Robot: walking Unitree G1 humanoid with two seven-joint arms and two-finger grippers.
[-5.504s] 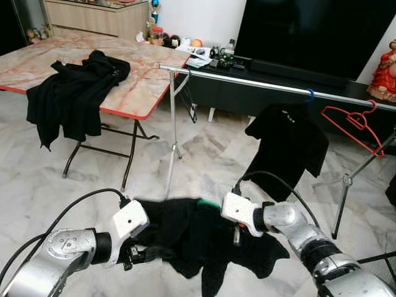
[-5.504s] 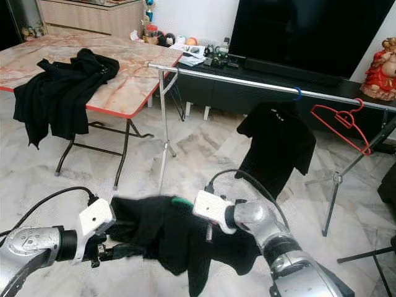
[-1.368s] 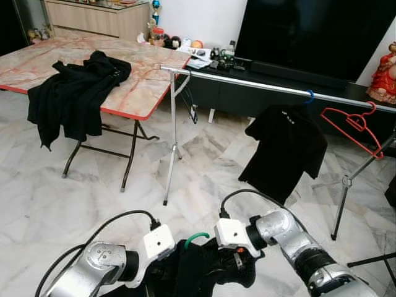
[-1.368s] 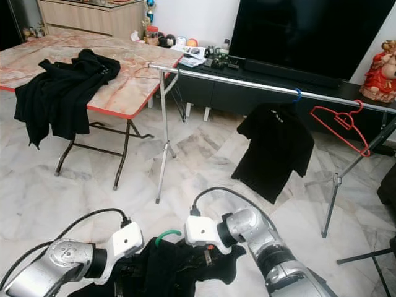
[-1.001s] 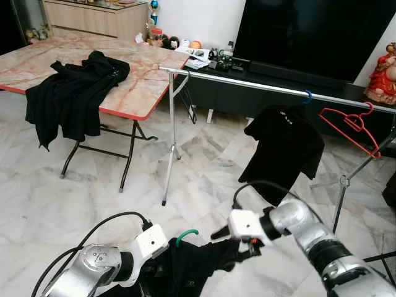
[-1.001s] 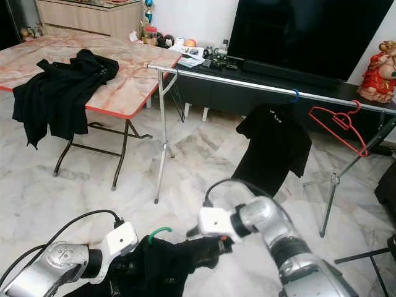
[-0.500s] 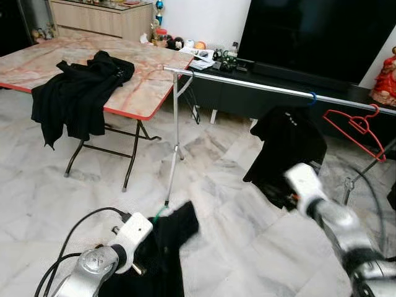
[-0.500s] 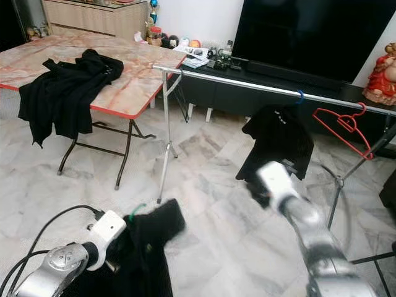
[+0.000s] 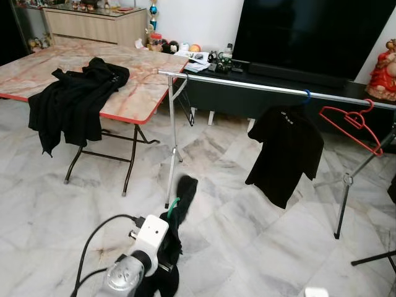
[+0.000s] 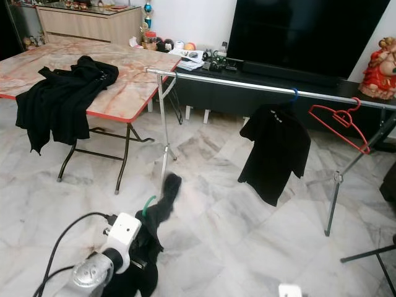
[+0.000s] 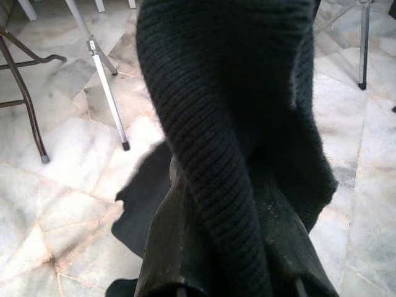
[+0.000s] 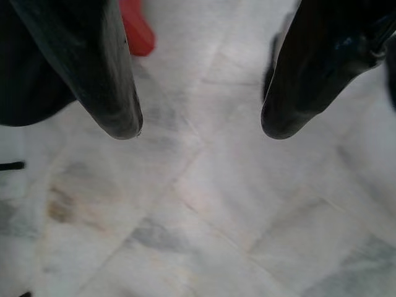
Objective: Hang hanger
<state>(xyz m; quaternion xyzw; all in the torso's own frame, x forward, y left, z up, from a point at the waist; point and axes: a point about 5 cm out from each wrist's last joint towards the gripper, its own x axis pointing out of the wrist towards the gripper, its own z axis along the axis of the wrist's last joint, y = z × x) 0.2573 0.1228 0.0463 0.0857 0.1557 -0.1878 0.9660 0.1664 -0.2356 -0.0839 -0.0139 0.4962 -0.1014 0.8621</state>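
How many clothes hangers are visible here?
4: a blue hanger carrying the black shirt on the rail, a bare red hanger beside it, a green hanger in the left gripper's garment, a dark hanger seen edge-on at the rail's left end.

floor (image 9: 260, 235): polished marble tiles, grey-veined, light is mirrored
rail (image 9: 247, 86): bare metal tube, a bright sheen is shown
desk (image 9: 139, 86): glossy marble-patterned top, red edge, thin dark metal legs
garment (image 11: 235, 136): black ribbed knit cloth, matt, slightly fuzzy
shirt (image 9: 286, 151): black cloth, matt, smooth
red hanger (image 9: 352, 124): thin, smooth; material cannot be told
right gripper (image 12: 198, 127): black jaws, smooth and glossy
television (image 9: 309, 31): dark glossy screen
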